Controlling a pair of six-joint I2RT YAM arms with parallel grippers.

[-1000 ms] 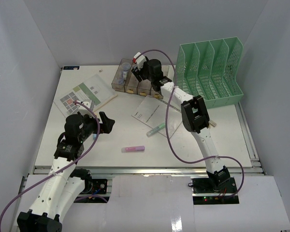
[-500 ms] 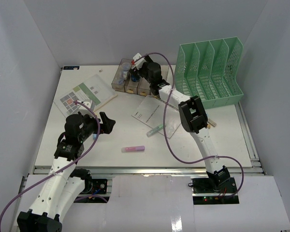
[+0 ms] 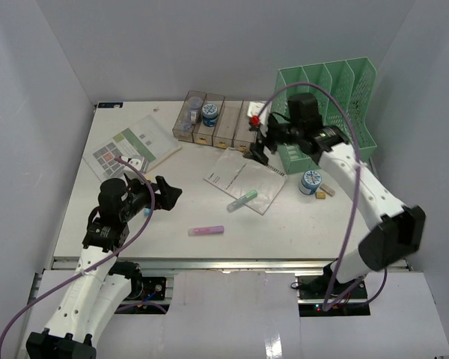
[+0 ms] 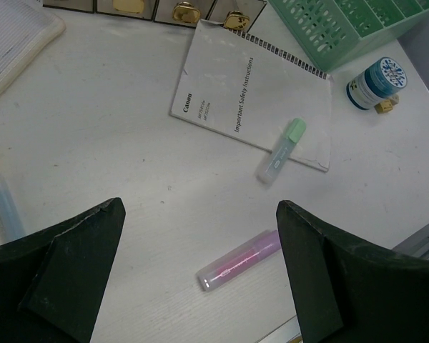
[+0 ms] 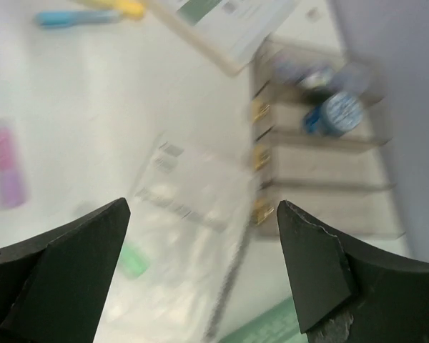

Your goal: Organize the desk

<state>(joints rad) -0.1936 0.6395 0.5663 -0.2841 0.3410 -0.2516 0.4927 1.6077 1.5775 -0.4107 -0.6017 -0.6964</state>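
The white desk [image 3: 120, 224] carries a pink highlighter [image 3: 206, 231] [image 4: 241, 260], a green-capped highlighter [image 3: 242, 200] [image 4: 281, 148] lying on a spiral booklet [image 3: 243, 178] [image 4: 250, 93], and a blue-lidded jar [image 3: 310, 181] [image 4: 375, 82] beside the green mesh rack [image 3: 329, 112]. A second blue-lidded jar [image 3: 209, 114] [image 5: 336, 113] sits inside one bin of the brownish row [image 3: 217, 123]. My left gripper [image 3: 167, 193] [image 4: 200, 286] hovers open to the left of the pink highlighter. Open and empty, my right gripper [image 3: 256, 146] [image 5: 200, 279] hangs over the booklet's far edge; its view is blurred.
An open book [image 3: 131, 146] lies at the far left of the desk. A light blue pen [image 4: 3, 204] [image 5: 71, 18] lies near my left arm. A silver rail [image 3: 224, 262] runs along the near edge. Grey walls enclose three sides.
My right arm has swung from over the bins back to the right, jaws opening, leaving a blue-lidded jar in a bin. The jar by the rack has come into view. Left arm barely moved.
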